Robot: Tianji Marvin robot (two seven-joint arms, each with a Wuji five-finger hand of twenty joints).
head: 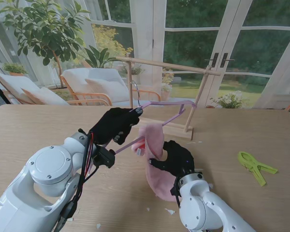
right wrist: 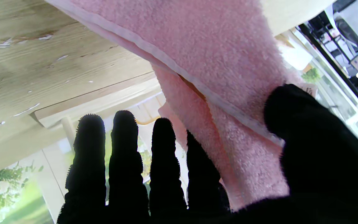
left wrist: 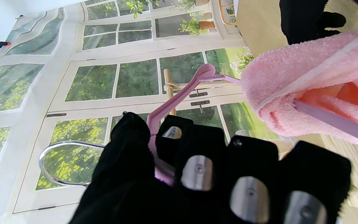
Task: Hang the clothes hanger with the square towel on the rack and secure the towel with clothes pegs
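The light wooden table point(head: 38, 130) carries the whole work area; its far half holds the small wooden drying rack with a sloping top rail point(head: 169, 65), which stands free and bears nothing, so hanging is not yet done.

The pink fluffy square towel point(head: 157, 164) is draped over the lower bar of the lilac plastic clothes hanger with a chrome hook point(head: 166, 104). Both are held in the air between the arms, nearer to me than the rack. The towel's lower end trails toward the table top.

The black-gloved left hand point(head: 115, 124) has its fingers closed around the hanger's neck, just beside the hook; the left wrist view shows the lilac arm passing between the fingers point(left wrist: 197, 168). This grip appears chosen to leave the hook free for the rail.

The black-gloved right hand point(head: 175, 158) is half open around the towel, thumb and forefinger not yet pinching it, the other fingers point(right wrist: 123, 161) extended straight. In my judgement it is there to steady the cloth so that it cannot slide off the bar during transfer.

A lime-green plastic clothes peg point(head: 255, 166) lies on the table well to the right, untouched, awaiting the securing step.
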